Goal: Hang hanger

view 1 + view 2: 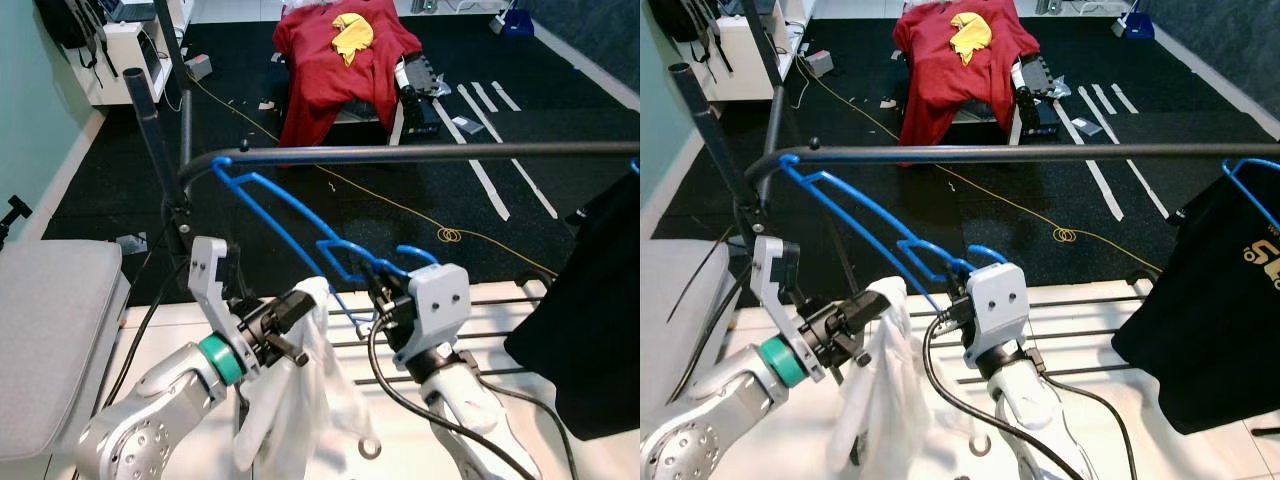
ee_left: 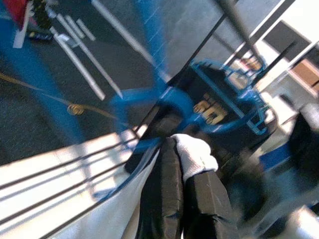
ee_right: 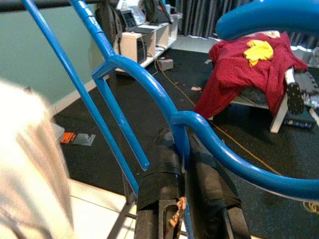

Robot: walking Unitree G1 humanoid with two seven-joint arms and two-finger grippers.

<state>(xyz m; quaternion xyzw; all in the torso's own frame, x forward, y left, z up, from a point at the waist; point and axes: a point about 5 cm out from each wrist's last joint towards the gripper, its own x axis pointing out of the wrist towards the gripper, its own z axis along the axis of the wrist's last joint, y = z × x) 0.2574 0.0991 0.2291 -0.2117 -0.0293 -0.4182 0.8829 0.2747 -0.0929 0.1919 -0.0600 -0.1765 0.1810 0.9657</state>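
Blue moulded plastic forms the hanger [image 1: 290,235], a thin open frame of curved struts; its far tip rests against the black metal rail [image 1: 420,153] near the rail's bent end, and the frame slopes down from there to the two grippers. The right gripper [image 3: 183,164] is clamped on a rounded blue strut, its two black padded fingers [image 3: 158,191] pressed together with the strut pinched between them. The left gripper [image 1: 290,325] is closed on a fold of soft white cloth [image 1: 300,400], which hangs limp and creased below it. Matte black fabric, a shirt [image 1: 1205,310], hangs from another blue hanger further along the rail. Over a piece of furniture on the dark carpet [image 1: 400,200] beyond, a red garment [image 1: 335,60] lies draped in loose folds.
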